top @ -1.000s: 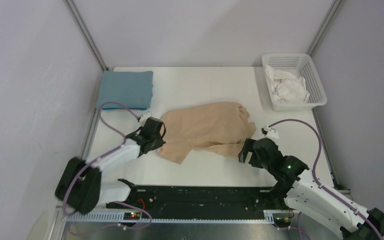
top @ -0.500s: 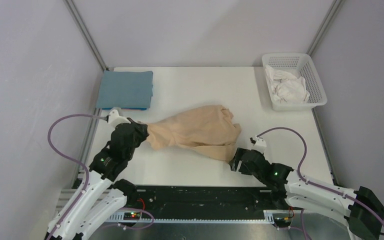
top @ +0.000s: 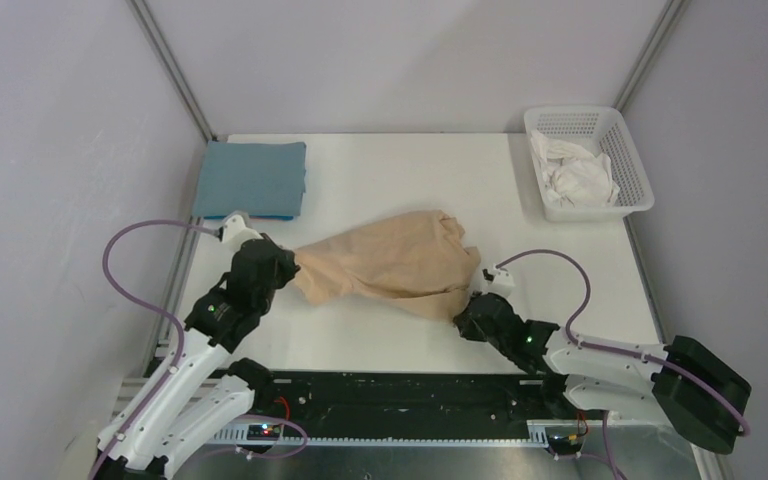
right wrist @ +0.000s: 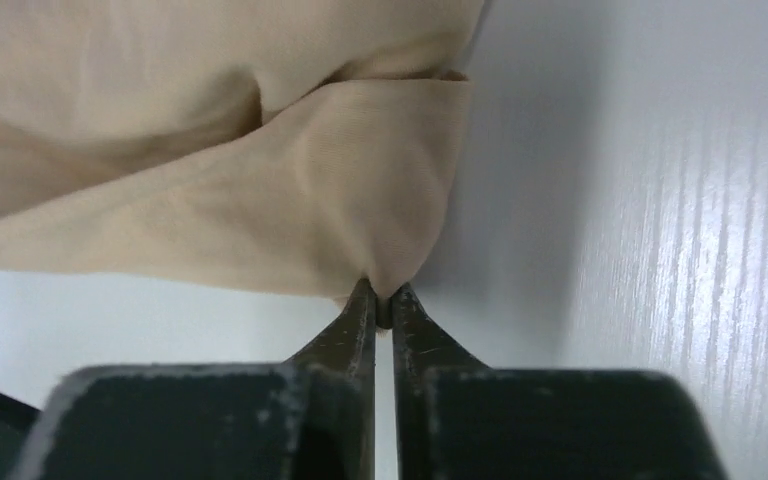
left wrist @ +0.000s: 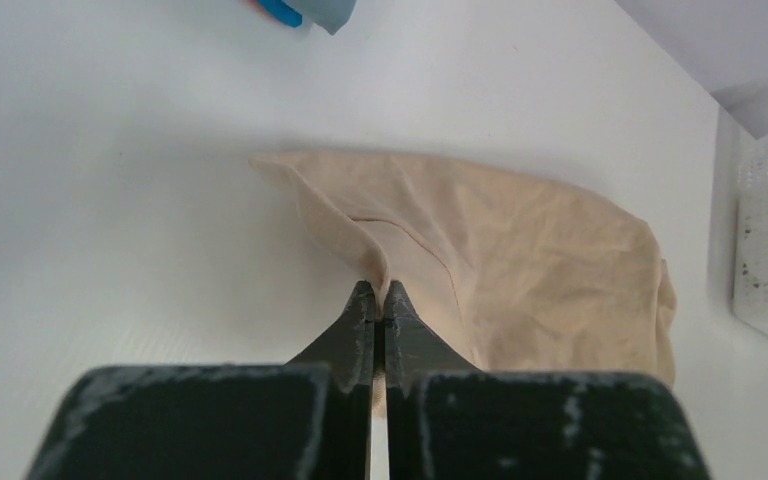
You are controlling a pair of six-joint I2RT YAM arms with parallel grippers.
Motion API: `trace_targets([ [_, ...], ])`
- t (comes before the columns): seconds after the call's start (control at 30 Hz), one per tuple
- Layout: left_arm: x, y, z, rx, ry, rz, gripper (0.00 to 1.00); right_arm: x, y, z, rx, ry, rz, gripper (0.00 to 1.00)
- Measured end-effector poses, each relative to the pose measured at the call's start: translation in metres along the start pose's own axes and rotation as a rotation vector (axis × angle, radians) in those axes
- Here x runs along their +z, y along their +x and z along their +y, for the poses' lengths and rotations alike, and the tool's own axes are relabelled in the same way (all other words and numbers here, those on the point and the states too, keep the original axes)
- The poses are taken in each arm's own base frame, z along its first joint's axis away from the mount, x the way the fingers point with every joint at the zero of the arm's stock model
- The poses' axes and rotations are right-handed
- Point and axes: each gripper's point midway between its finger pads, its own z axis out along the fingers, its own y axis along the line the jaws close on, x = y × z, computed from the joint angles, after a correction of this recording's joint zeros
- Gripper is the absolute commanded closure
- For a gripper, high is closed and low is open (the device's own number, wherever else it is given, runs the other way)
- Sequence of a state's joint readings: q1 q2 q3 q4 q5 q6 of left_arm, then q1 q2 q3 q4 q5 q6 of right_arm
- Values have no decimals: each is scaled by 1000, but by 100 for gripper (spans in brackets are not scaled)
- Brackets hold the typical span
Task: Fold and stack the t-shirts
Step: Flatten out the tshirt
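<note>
A tan-beige t-shirt [top: 385,265] lies crumpled across the middle of the table, between my two grippers. My left gripper [top: 286,268] is shut on its left end; in the left wrist view the cloth [left wrist: 480,250] runs up out of the pinched jaws [left wrist: 379,292]. My right gripper [top: 463,322] is shut on the shirt's near right corner, and the right wrist view shows a fold of tan cloth [right wrist: 290,190] caught at the fingertips [right wrist: 381,295]. A teal-blue t-shirt [top: 251,178] lies folded at the far left corner.
A white lattice basket [top: 628,160] holding crumpled white cloth [top: 572,172] stands at the far right corner. Grey walls close in the table on three sides. A black rail [top: 390,392] runs along the near edge between the arm bases.
My right gripper has closed on the shirt's near right corner after reaching in low. The left gripper lifted its end of the shirt up off the table.
</note>
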State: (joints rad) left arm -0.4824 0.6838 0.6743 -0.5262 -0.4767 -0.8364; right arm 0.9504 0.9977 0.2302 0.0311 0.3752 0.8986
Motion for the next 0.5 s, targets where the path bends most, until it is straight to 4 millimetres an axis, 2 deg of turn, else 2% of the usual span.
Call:
trace_targets([
  [0.1,-4,-11,-4,4,-3,-21,100,-1,-17,1,-36,44,-11,100],
  [0.2,-16,-40,-20,-5,28,-79,100,-16,-69,20,-56,56,-99,100],
  [0.23,-24,-55,-28,-12,51,-109,100,-29,-99,33,-58,35,-156,100],
  [0.27,-31,-67,-35,-20,72,-132,100,-38,-116,41,-53,17,-193,100],
  [0.33,-53,-97,-53,-37,138,-190,100,-74,-166,61,-68,-51,-288,100],
  [0.4,-82,-129,-71,-54,228,-248,100,-115,-205,80,-101,-120,-370,100],
  [0.5,-134,-171,-94,-77,378,-329,100,-185,-246,112,-195,-252,-456,100],
])
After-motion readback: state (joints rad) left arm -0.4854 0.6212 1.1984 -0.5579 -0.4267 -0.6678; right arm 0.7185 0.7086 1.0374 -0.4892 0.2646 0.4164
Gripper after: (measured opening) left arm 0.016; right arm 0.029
